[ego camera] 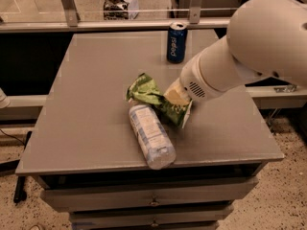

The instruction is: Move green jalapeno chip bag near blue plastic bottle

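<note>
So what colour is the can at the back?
Dark blue metal can, white lettering, camera view; pincer at the crumpled green foil bag.

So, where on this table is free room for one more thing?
Bare: the table left of the blue plastic bottle, and its front right corner. Crowded: the middle, where the gripper meets the green jalapeno chip bag.
</note>
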`<state>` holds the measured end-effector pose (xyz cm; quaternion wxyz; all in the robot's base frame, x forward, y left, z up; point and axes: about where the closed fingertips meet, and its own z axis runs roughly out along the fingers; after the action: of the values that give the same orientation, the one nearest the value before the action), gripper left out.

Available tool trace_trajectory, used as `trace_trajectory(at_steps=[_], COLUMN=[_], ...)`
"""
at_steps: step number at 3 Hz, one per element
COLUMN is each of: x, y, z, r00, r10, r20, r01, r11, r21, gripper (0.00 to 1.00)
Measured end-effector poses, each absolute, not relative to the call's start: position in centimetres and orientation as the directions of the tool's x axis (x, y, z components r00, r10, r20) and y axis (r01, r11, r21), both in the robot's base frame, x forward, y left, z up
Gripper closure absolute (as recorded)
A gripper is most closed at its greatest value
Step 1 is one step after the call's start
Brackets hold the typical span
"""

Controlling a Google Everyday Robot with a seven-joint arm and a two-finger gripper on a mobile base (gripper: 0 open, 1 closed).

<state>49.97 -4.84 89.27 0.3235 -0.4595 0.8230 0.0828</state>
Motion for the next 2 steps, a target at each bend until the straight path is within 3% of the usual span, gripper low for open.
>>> trace_trajectory(at_steps=[2], x=[49.87], y=[-4.35], z=[89.46], r00=[-0.332], r10=[-0.692], r20=[-0.641], r01=[-0.819], r11=[0.548], r21=[-0.167], gripper=[0.36])
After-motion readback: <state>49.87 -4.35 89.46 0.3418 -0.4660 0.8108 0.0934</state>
